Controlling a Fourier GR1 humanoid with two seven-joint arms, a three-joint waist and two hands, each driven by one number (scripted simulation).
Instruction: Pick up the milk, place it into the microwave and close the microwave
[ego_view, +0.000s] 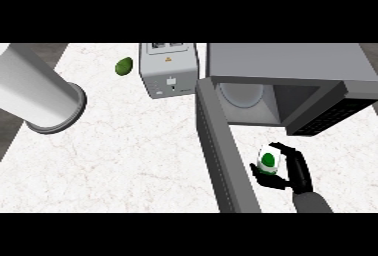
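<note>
The milk (268, 159) is a small white carton with a green round mark, held in front of the microwave's opening. My right hand (288, 172) is curled round it, thumb on the left and fingers on the right. The microwave (295, 62) is a grey box at the upper right with its cavity open and a round glass plate (242, 95) inside. Its door (221, 155) swings out toward me, just left of the hand. My left hand does not show.
A grey toaster (168, 70) stands left of the microwave. A green avocado-like fruit (124, 66) lies further left. A large grey cylinder (37, 95) leans over the counter's left edge. The white marble counter (133, 155) spreads to the left of the door.
</note>
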